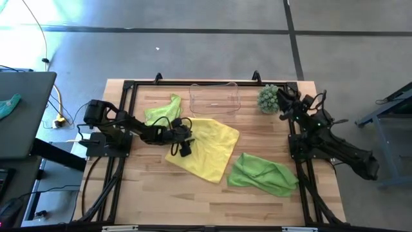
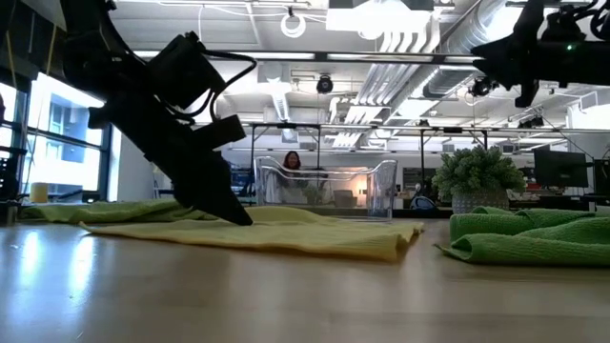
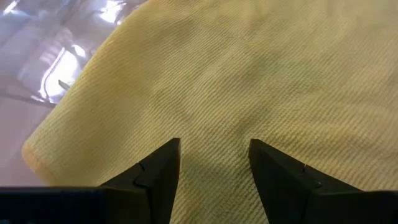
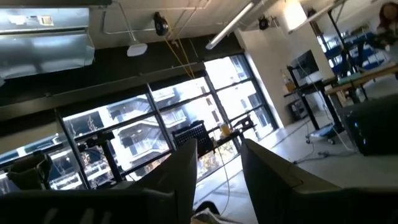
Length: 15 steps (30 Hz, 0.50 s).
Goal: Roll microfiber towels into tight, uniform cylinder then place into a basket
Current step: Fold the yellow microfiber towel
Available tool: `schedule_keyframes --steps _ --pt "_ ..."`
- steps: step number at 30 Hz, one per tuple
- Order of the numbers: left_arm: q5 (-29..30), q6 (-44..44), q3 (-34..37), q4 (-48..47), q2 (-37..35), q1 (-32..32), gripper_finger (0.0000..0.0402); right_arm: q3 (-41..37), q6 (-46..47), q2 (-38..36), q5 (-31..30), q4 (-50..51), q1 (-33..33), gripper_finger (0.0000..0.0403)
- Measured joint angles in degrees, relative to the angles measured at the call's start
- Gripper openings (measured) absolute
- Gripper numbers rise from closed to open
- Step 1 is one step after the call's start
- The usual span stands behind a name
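The yellow towel [image 1: 209, 149] lies spread flat mid-table, one corner toward the near edge. One lime green towel [image 1: 163, 111] lies crumpled at the back left. The other [image 1: 264, 174] is bunched at the right front. The clear basket [image 1: 214, 98] stands at the far edge, behind the yellow towel. My left gripper [image 3: 214, 152] slants down over the yellow towel's left part, open, its tips at the cloth [image 2: 243, 219]. My right gripper [image 4: 219, 152] is raised at the back right [image 1: 284, 98], open, pointing up into the room, with nothing between its fingers. My left gripper comes down on the yellow towel's flat top [image 3: 214, 124] a little inside its left edge, slanting from the table's left. Its open fingers stand apart over one flat layer. I cannot tell whether the tips touch the cloth or stop just above it.
A spiky green plant [image 1: 268, 98] stands at the back right, beside my right gripper and the basket. A teal cloth [image 1: 9, 104] lies on a side desk off the table's left. Bare wood shows along the near edge [image 1: 193, 206]. A person [image 2: 291, 162] sits far behind the basket.
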<state>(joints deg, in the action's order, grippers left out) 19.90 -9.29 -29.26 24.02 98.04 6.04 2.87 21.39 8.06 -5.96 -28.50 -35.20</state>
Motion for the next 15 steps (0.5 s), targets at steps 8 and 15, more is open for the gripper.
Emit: schedule_keyframes --steps 8,15 --pt "-0.17 0.66 0.07 2.60 0.07 -0.13 0.0181 2.61 -2.48 10.87 0.66 -4.98 0.00 0.0119" --pt "-1.09 8.83 -2.04 5.56 0.07 -0.11 0.0181 10.07 -7.94 21.47 6.60 -2.54 1.37 0.0119"
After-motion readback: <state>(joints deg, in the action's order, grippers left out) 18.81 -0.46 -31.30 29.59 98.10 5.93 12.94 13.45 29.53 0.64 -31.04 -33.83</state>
